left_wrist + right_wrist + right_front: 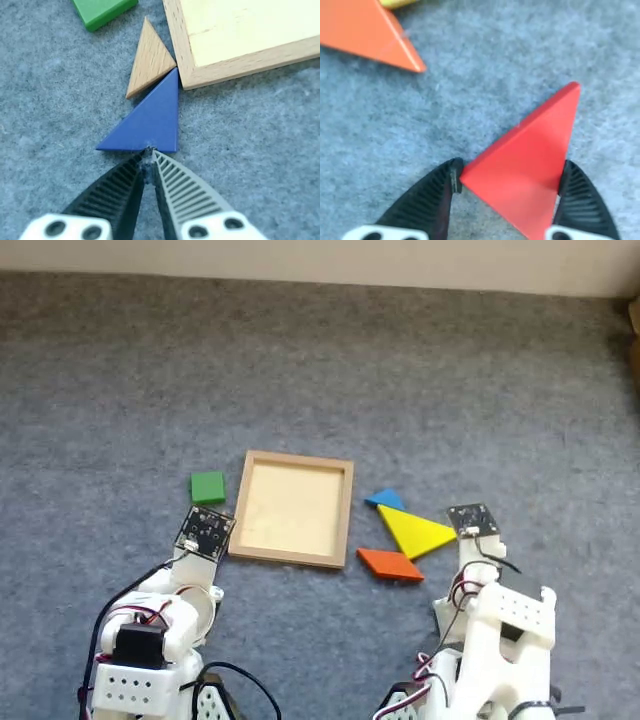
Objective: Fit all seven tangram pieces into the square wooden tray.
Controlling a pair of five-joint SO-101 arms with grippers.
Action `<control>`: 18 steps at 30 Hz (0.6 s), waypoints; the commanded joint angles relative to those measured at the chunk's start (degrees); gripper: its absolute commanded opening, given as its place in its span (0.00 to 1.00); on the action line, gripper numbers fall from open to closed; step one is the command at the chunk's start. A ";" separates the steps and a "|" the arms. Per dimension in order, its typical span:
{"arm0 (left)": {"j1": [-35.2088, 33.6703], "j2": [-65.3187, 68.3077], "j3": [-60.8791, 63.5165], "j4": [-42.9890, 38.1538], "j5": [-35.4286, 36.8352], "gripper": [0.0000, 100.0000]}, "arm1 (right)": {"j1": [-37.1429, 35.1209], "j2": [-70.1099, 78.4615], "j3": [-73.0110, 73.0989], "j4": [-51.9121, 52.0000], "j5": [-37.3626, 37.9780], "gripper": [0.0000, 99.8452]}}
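Two risks: right gripper (511, 172) pinches red triangle (530, 155) on sloped edges, may squirt out; left gripper (151, 154), pressed together, may jam blue triangle (150, 125) against tray (347, 510) corner.

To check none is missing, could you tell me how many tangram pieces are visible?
7: green square, wooden triangle, dark blue triangle left of tray; light blue triangle, yellow triangle, orange piece right; red triangle between right fingers.
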 commanded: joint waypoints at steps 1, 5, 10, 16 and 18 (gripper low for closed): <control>-0.04 -2.15 1.10 0.35 -0.18 0.01 | 0.22 -0.84 -6.99 2.59 -0.97 0.22; -0.04 -2.15 1.10 0.35 -0.18 0.01 | -0.04 -0.84 -11.03 5.49 -0.97 0.22; -0.04 -2.15 1.10 0.35 -0.18 0.01 | -0.31 -0.84 -15.16 8.22 -1.05 0.21; -0.04 -2.15 1.10 0.35 -0.18 0.01 | -8.04 -0.84 -21.49 12.00 -7.74 0.21; -0.04 -2.15 1.10 0.35 -0.18 0.01 | -12.18 -0.75 -23.60 13.32 -10.73 0.21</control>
